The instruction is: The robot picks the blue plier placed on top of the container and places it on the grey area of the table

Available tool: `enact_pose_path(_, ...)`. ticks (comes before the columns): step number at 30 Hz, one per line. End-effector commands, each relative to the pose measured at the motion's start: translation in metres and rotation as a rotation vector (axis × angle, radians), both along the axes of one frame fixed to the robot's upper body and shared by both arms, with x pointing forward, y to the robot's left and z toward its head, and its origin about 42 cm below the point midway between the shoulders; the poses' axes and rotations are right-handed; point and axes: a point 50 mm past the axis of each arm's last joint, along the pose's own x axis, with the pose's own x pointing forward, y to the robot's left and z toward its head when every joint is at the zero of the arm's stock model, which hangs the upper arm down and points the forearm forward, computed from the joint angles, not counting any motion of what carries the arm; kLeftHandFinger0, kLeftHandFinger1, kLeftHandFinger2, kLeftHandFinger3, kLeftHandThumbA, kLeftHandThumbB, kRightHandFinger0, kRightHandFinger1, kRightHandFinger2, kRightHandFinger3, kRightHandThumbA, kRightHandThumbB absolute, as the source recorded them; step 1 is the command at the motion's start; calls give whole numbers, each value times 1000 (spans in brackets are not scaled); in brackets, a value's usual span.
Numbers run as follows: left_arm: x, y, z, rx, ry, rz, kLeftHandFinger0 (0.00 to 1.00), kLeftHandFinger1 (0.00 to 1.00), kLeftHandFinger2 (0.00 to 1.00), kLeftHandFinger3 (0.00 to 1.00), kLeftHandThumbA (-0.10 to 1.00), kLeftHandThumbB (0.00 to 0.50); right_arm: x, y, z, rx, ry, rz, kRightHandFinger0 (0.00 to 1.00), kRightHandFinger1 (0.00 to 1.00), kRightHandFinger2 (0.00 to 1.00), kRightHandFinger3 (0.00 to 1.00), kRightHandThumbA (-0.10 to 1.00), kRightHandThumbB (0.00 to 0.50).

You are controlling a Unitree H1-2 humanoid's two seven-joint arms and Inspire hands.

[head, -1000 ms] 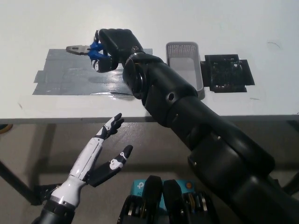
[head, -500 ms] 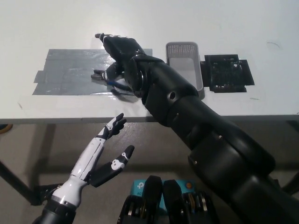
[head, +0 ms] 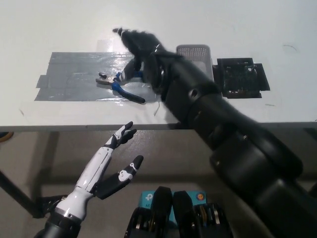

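Observation:
The blue-handled plier [head: 120,86] lies flat on the grey taped area [head: 74,75] of the white table, jaws pointing left. My black right hand [head: 134,45] hovers just above and to the right of it, fingers spread, holding nothing. My white left hand [head: 119,161] rests open below the table's front edge at lower left. The white container [head: 197,51] stands to the right of the grey area, partly hidden behind my right arm.
A black square pad [head: 242,77] lies right of the container. The white table's front edge [head: 74,127] runs across the middle of the picture, with floor below it.
My right hand brought the plier down onto the grey area, let go of it and drew back up and to the right. The plier now lies free. The left hand stayed put.

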Motion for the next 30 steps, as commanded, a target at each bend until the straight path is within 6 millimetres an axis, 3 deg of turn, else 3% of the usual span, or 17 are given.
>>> enact_pose_path(1,4,1,19,19,-73,-14,974,932,931,1000,697,32,7,-10,125,193,-243,105,1000,1000,1000,1000,1000,500)
enact_pose_path(2,5,1,20,20,-73,-14,977,934,933,1000,697,32,8,-13,131,209,-250,109,1000,1000,1000,1000,1000,500)
enact_pose_path(4,8,0,22,22,-76,-6,982,949,956,1000,718,39,6,-37,164,302,-303,143,1000,1000,1000,1000,990,466)
enact_pose_path(6,8,0,23,14,-80,0,1000,975,980,1000,743,41,-4,-67,188,393,-346,205,1000,1000,1000,1000,945,417)
enact_pose_path(8,9,3,24,3,-86,4,1000,1000,1000,1000,758,37,-26,-105,202,453,-411,249,1000,1000,1000,1000,986,421)
enact_pose_path(9,9,3,24,2,-90,8,1000,1000,1000,1000,787,37,-40,-128,203,466,-455,268,1000,1000,1000,1000,1000,428)
enact_pose_path(10,12,6,26,2,-97,15,1000,1000,1000,1000,806,42,-57,-151,204,484,-483,273,1000,1000,1000,1000,1000,404)
enact_pose_path(12,16,9,28,-5,-97,25,1000,1000,1000,1000,871,48,-84,-183,196,533,-518,290,1000,1000,1000,1000,1000,409)
enact_pose_path(13,16,10,27,-7,-96,27,1000,1000,1000,1000,876,49,-91,-190,193,538,-526,289,1000,1000,1000,1000,1000,410)
enact_pose_path(16,19,14,22,-46,-86,44,1000,1000,1000,1000,943,57,-159,-242,150,642,-585,288,1000,1000,1000,1000,1000,398)
enact_pose_path(17,20,15,22,-50,-87,47,1000,1000,1000,1000,946,58,-165,-244,147,651,-586,296,1000,1000,1000,1000,1000,399)
enact_pose_path(19,22,16,23,-44,-84,63,1000,1000,1000,1000,986,68,-203,-256,121,683,-587,338,1000,1000,1000,1000,1000,402)
enact_pose_path(22,27,22,25,-55,-78,96,1000,1000,1000,1000,1000,69,-248,-254,94,685,-588,405,1000,1000,1000,1000,1000,394)
enact_pose_path(25,35,28,24,-72,-71,120,1000,1000,1000,1000,1000,68,-274,-245,79,769,-590,437,1000,1000,1000,1000,1000,381)
enact_pose_path(27,37,28,22,-72,-72,131,1000,1000,1000,1000,1000,67,-283,-238,68,834,-577,462,1000,1000,1000,1000,992,352)
enact_pose_path(30,32,29,13,-82,-44,140,1000,1000,1000,1000,1000,67,-295,-228,45,890,-552,460,1000,1000,1000,1000,999,360)
